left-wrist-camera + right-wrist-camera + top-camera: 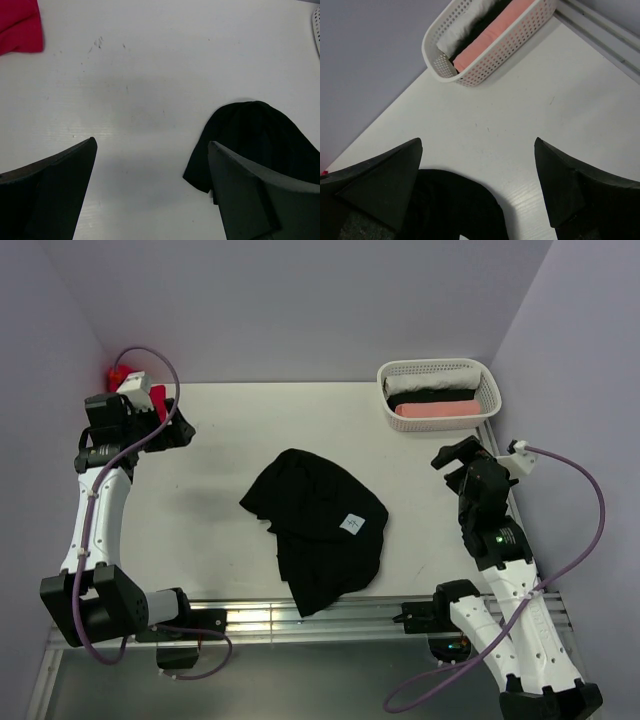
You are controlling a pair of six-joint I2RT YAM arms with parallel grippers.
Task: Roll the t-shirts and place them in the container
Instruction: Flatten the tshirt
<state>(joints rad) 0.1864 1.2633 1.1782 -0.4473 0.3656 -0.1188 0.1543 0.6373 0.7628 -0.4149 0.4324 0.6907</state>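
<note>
The left jaws gape wide near the red t-shirt (17, 25). The black t-shirt (318, 530) lies crumpled mid-counter (220, 440), white label (352, 524) up, hem at the near edge, open room either side. The right jaws, also apart, hang near the basket (490, 60).

Black t-shirt (315, 525) lies crumpled and unrolled mid-table, white square label (352, 524) facing up. Red t-shirt (19, 25) bunched at far left. Rolled white tee (430, 380) and pink tee (435, 409) lie in basket (487, 380).

Left wrist: red t-shirt (19, 25) cut by top-left edge, basket (317, 30) just a sliver at right edge. Right wrist: black t-shirt (455, 205) cut by bottom edge. Top view: label (352, 524) print too small to read.
</note>
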